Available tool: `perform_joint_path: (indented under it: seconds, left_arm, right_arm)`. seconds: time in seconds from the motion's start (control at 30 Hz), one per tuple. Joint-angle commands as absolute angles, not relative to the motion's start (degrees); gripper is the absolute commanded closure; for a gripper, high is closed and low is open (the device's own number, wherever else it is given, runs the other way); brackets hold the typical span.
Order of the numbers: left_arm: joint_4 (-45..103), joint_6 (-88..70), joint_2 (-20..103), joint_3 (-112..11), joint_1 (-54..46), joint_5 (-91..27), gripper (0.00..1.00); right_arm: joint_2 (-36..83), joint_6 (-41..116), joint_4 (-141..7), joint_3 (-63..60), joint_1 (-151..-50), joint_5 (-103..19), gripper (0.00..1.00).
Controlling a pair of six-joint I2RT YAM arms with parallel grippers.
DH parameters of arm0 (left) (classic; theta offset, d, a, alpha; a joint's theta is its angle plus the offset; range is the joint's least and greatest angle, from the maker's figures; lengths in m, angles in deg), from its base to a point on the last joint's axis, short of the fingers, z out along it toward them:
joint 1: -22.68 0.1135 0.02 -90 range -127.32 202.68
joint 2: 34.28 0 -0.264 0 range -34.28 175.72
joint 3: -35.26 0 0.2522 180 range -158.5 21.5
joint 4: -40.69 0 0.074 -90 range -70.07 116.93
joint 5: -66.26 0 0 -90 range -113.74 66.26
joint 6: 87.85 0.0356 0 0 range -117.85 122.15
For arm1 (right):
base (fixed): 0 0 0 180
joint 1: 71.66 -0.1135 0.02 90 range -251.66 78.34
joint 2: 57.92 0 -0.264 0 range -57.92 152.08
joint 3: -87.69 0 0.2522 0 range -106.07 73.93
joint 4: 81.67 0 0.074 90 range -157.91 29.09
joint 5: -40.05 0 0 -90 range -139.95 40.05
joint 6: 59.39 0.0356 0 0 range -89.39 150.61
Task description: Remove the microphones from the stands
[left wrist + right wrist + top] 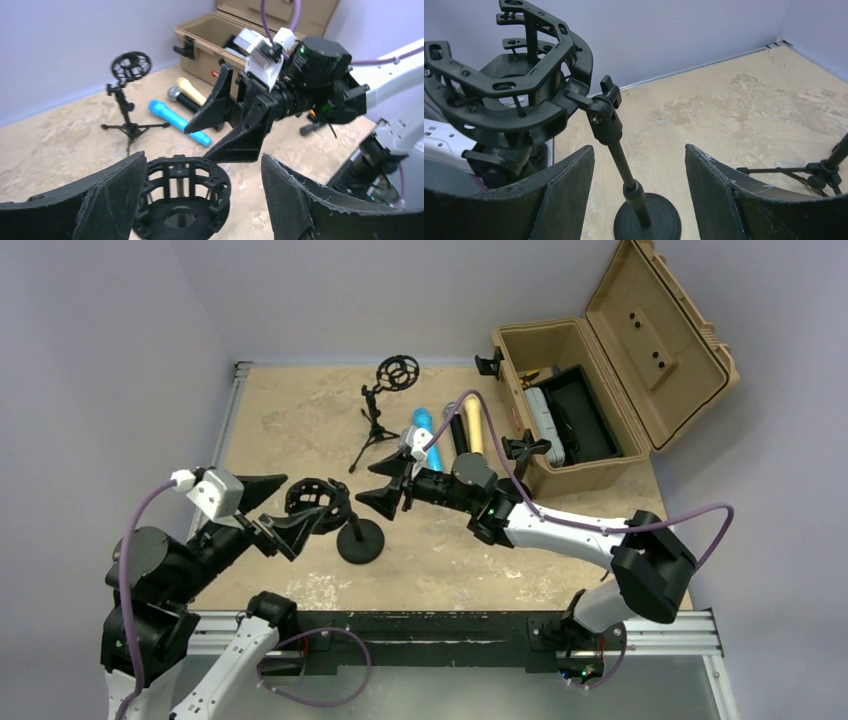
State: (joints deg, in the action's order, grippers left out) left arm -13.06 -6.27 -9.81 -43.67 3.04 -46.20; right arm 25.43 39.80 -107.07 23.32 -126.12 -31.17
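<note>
A black stand with a round base [360,542] carries an empty shock mount [315,502]; no microphone sits in it. Three microphones lie on the table behind it: blue [425,435], black with a silver head [455,428] and yellow [473,426]. My left gripper [295,508] is open, and in the left wrist view [200,185] the mount [182,200] sits between its fingers, close to the left one. My right gripper [365,485] is open. In the right wrist view [639,147] the stand's pole [624,165] stands between the fingers, untouched, with the mount [519,85] up left.
A tripod stand with a second empty shock mount [397,372] stands at the back. An open tan case [585,472] with gear inside sits at the right, lid up. My right gripper's fingers [245,135] are just beyond the mount in the left wrist view.
</note>
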Motion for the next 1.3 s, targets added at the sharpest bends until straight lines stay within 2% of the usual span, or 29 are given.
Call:
perform_joint_path:
  seconds: [0.0,0.27,0.97,1.07,1.27]
  left_arm:
    - [-16.22,-8.24,-10.65,-47.45,2.82,-36.34,0.17]
    - [-17.18,-8.91,-12.88,-46.18,2.82,-34.38,0.18]
    - [-18.00,-9.86,-12.66,-44.91,2.86,-33.86,0.18]
    - [-17.81,-10.26,-12.42,-44.69,2.82,-34.27,0.18]
    - [-17.71,-10.24,-12.39,-44.79,2.82,-34.21,0.18]
  right_arm:
    - [27.50,37.59,-109.89,18.61,-127.64,-32.29,0.35]
    - [30.29,35.68,-111.43,15.77,-128.63,-30.79,0.35]
    - [35.30,30.88,-111.10,11.61,-128.97,-25.18,0.41]
    - [35.51,30.95,-111.59,11.35,-128.99,-25.11,0.47]
    - [35.94,30.89,-111.54,11.68,-129.02,-25.31,0.80]
